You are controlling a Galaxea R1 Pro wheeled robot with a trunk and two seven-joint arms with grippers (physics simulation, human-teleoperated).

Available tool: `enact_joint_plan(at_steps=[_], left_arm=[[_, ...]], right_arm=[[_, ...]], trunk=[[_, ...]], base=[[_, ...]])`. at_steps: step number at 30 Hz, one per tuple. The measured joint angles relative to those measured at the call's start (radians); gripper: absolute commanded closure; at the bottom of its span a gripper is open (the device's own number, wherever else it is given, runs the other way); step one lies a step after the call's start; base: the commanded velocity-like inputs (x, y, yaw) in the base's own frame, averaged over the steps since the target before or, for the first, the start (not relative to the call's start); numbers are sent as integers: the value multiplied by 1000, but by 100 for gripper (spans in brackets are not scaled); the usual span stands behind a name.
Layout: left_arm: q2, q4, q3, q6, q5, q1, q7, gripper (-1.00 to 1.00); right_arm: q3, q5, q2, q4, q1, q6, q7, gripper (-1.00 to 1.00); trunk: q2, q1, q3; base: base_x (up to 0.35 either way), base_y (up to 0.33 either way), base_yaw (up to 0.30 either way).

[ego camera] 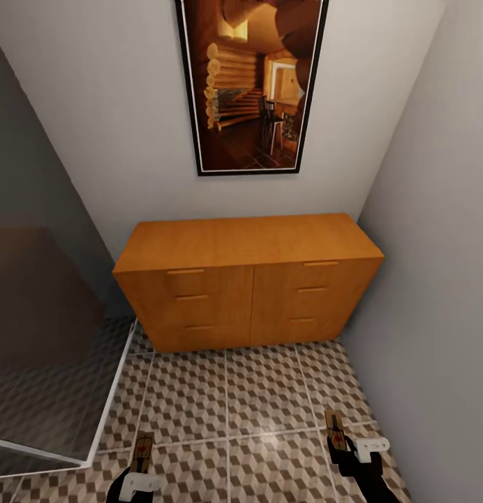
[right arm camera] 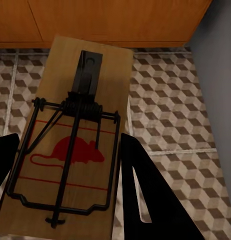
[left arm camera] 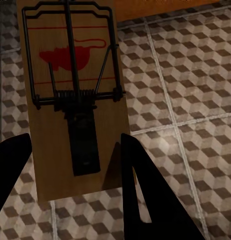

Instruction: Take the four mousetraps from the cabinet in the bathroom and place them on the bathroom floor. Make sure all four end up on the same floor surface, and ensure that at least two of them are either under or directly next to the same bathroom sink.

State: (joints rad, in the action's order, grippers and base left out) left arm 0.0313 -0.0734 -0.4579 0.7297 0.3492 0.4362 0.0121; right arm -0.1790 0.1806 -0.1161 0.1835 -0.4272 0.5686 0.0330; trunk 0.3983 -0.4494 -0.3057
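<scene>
I've got a mousetrap in each gripper: the left mousetrap (left arm camera: 70, 100) pinched across its tan board by the left gripper (left arm camera: 75, 165), the right mousetrap (right arm camera: 75, 145) pinched the same way by the right gripper (right arm camera: 70, 165). Both hang low over the bathroom floor (ego camera: 262, 398), well in front of the cabinet (ego camera: 248, 279), whose drawers all look closed from the head view.

Risks as I see them: the fingers grip only the board edges, so a quick turn could let a flat board twist or slide out, and no sink is in sight, so dropping these here might leave too few traps near it. The glass panel (ego camera: 53, 377) at my left is close when I swing round.

Each trap is a thin rectangular wooden board with a dark wire frame, a coil spring across the middle, a dark metal tab and a red mouse print; the left one points its red print away from the fingers, the right one toward them
</scene>
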Motion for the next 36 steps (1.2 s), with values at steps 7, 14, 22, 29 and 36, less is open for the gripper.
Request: enact_joint_plan(at_steps=[7,14,22,29,36], left_arm=[[0,0,0,0,0,0,0,100],[0,0,0,0,0,0,0,100],[0,0,0,0,0,0,0,100],[0,0,0,0,-1,0,0,100],[0,0,0,0,0,0,0,100]], right_arm=[[0,0,0,0,0,0,0,100],[0,-1,0,0,0,-1,0,100],[0,-2,-1,-1,0,0,1,100],[0,-3,-1,-2,0,0,1,100],[0,-2,2,-1,0,-1,0,100]], trunk=[[0,0,11],[0,0,17],[0,0,17],[0,0,17],[0,0,19]], base=[[0,0,0],[0,0,0],[0,0,0],[0,0,0],[0,0,0]])
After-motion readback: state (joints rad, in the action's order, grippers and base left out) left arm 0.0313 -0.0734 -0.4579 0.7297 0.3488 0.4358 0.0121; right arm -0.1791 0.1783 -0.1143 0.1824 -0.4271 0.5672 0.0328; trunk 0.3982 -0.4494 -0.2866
